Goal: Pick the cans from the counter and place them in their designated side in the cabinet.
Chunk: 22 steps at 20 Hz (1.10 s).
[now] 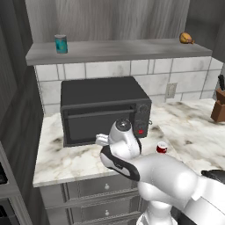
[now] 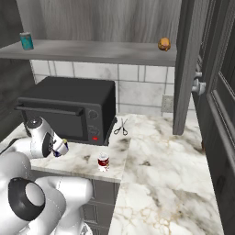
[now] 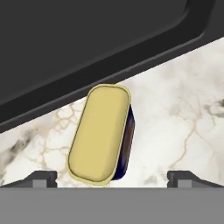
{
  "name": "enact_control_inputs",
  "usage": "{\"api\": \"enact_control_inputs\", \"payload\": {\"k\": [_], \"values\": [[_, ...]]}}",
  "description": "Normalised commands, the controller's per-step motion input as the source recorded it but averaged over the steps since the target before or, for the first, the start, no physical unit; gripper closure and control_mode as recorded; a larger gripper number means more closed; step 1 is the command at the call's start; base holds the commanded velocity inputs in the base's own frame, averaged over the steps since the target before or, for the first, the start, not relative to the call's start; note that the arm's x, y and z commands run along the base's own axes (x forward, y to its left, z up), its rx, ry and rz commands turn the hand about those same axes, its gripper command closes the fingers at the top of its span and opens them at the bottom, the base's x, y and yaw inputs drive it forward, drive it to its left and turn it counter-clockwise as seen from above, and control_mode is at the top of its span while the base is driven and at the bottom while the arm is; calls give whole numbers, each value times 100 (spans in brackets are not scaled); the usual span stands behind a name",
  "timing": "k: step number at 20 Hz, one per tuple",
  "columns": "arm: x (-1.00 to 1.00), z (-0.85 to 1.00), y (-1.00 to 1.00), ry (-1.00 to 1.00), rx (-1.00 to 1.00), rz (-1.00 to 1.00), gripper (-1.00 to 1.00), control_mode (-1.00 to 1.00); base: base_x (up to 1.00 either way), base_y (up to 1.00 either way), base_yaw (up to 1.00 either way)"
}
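The claw [image 3: 112, 177] hung wide open and empty directly over the yellow-topped can [image 3: 101, 133], its tips apart on either side. This looked like the approach to the first pick; the next move would call for a straight descent and a close around the can's dark blue body. That can stood on the veined marble table [image 2: 151, 156] just before the black microwave [image 2: 69, 108]. The red can [image 2: 103, 162], banded white, stood near the table's edge. A teal can [image 1: 61, 44] sat on the cabinet shelf [image 1: 118, 50].
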Motion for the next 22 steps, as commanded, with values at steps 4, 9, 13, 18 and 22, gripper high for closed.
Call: {"api": "enact_control_inputs", "payload": {"k": [4,9,13,18,22], "values": [[11,-13,1,1,0,-1,-100,-100,0,0,0],[8,-13,0,1,0,-1,-100,-100,0,0,0],[7,-13,0,0,0,0,-100,-100,0,0,0],[6,-14,0,1,0,0,100,-100,0,0,0],[1,-11,0,0,1,0,100,-100,0,0,0]]}}
